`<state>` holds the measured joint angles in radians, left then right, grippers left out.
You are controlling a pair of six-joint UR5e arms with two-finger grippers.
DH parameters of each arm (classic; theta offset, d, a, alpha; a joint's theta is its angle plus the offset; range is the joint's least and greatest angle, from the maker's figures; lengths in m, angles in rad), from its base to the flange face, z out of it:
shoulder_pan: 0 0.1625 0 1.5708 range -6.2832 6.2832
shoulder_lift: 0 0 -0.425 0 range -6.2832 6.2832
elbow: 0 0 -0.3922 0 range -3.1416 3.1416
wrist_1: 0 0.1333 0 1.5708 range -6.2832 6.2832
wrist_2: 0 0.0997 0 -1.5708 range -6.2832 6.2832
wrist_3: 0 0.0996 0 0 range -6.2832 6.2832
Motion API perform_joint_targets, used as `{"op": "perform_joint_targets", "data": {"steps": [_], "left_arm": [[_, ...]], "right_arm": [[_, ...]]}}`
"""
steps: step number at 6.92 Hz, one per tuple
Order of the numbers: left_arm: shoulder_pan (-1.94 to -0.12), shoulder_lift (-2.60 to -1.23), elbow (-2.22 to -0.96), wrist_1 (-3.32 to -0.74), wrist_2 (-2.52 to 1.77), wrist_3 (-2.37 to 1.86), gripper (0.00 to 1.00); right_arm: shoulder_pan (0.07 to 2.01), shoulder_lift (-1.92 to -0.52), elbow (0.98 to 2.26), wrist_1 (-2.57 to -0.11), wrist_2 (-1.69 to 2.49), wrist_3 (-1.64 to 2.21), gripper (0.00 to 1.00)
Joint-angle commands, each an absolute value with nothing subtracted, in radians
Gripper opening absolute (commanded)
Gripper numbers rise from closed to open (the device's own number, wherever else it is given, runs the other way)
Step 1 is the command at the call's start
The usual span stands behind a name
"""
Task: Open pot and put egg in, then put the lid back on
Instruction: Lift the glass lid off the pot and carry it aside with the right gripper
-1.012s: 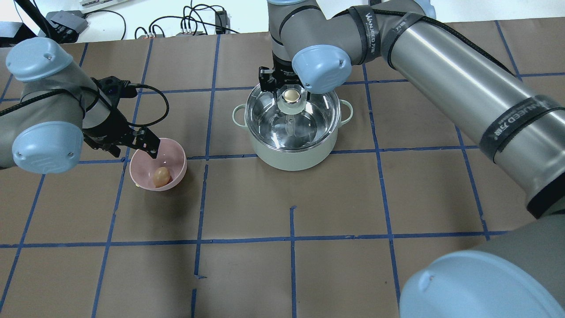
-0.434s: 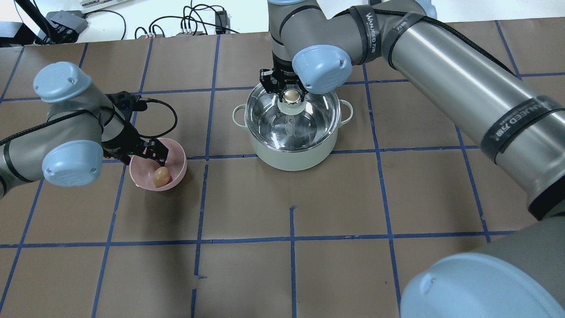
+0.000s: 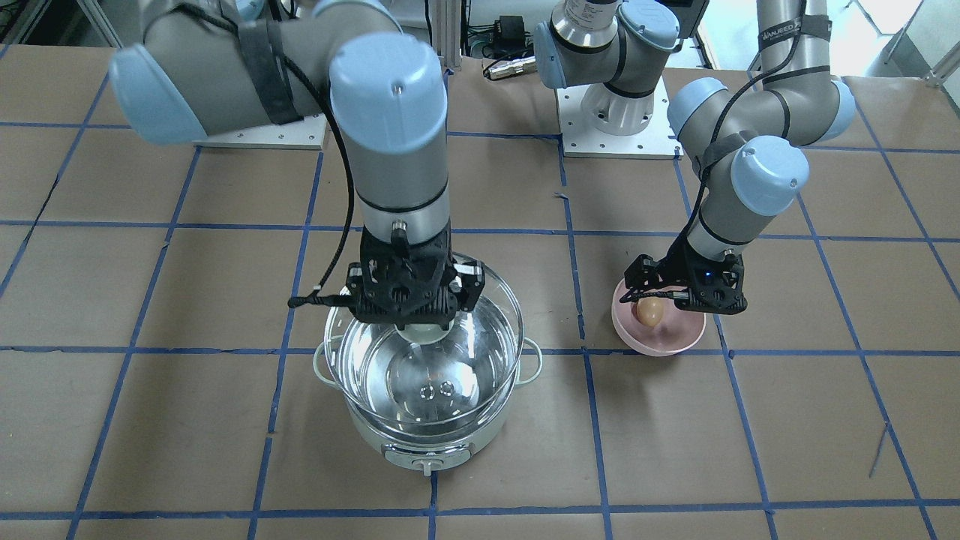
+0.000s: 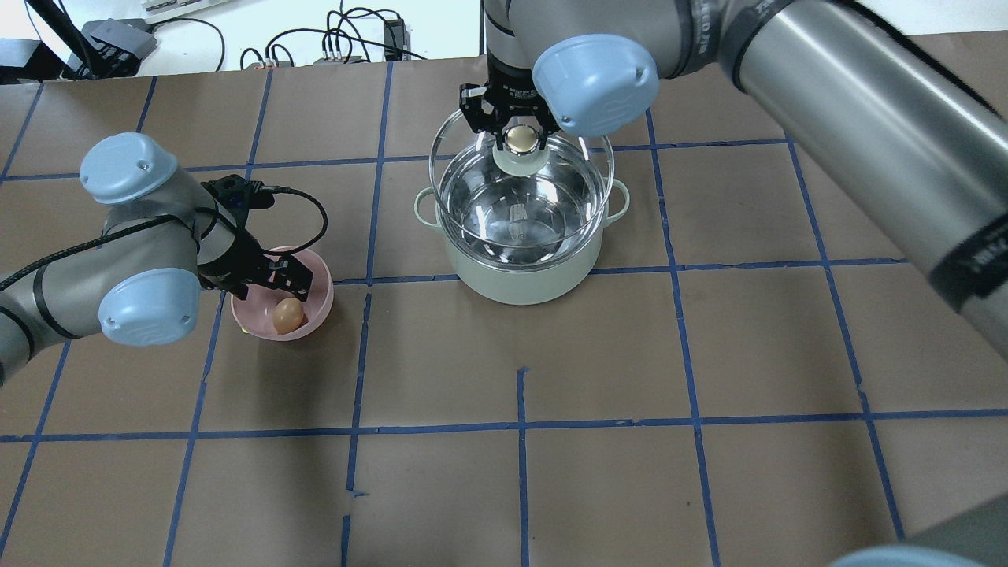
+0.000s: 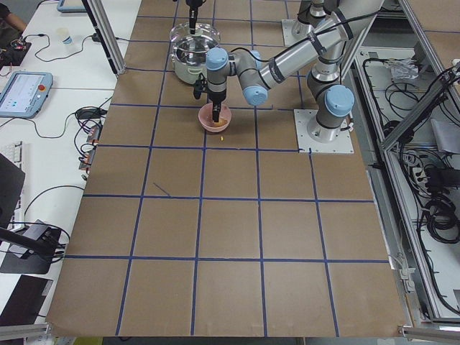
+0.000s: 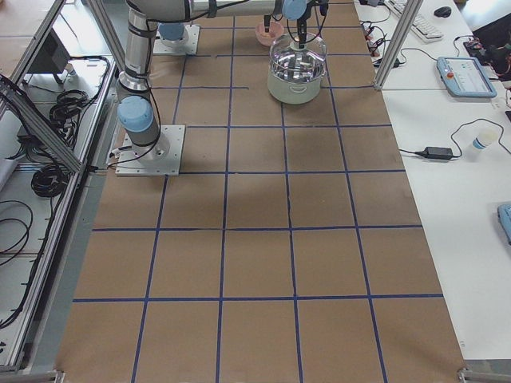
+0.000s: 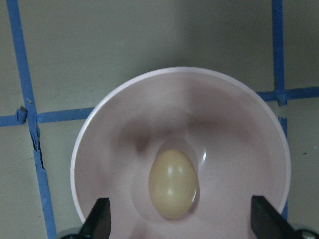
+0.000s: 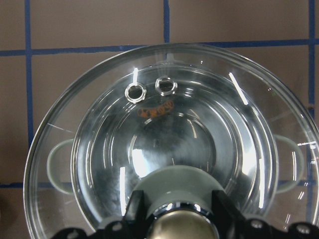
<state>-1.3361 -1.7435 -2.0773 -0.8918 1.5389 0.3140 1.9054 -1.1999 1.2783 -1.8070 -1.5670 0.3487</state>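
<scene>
The pot with a pale mint shell stands mid-table, its front knob facing the front-facing camera. My right gripper is shut on the cream knob of the glass lid and holds the lid a little above the pot's rim, still over the pot; the lid also shows in the right wrist view. The light-brown egg lies in a pink bowl. My left gripper is open just above the bowl, its fingers either side of the egg.
The table is brown paper with a blue tape grid. Cables and boxes lie beyond the far edge. The pink bowl sits one grid square from the pot.
My right gripper has lifted the lid straight up off the pot. My left arm has swung in and lowered its gripper over the bowl and the egg.
</scene>
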Motion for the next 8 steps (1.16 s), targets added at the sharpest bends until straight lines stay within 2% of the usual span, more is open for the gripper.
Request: {"op": "perform_joint_targets", "data": {"steps": [1, 3, 4, 5, 8], "left_arm": [[-1.336, -1.763, -2.08, -0.873, 1.537, 0.314, 0.99], [-1.336, -1.766, -2.083, -0.873, 1.537, 0.314, 0.99], [-1.336, -1.767, -2.089, -0.871, 1.536, 0.313, 0.99], [-1.336, -1.775, -2.092, -0.858, 1.536, 0.314, 0.99], [-1.336, -1.818, -2.092, -0.808, 1.536, 0.308, 0.99]], "right_arm": [[1.852, -1.374, 1.29, -1.613, -1.562, 0.334, 0.02], [1.664, -1.466, 1.346, -1.508, -1.539, 0.269, 0.02], [1.628, -1.503, 1.392, -1.505, -1.543, 0.155, 0.01], [1.609, -1.543, 1.446, -1.512, -1.548, 0.102, 0.01], [1.608, -1.551, 1.459, -1.531, -1.54, 0.1, 0.02]]}}
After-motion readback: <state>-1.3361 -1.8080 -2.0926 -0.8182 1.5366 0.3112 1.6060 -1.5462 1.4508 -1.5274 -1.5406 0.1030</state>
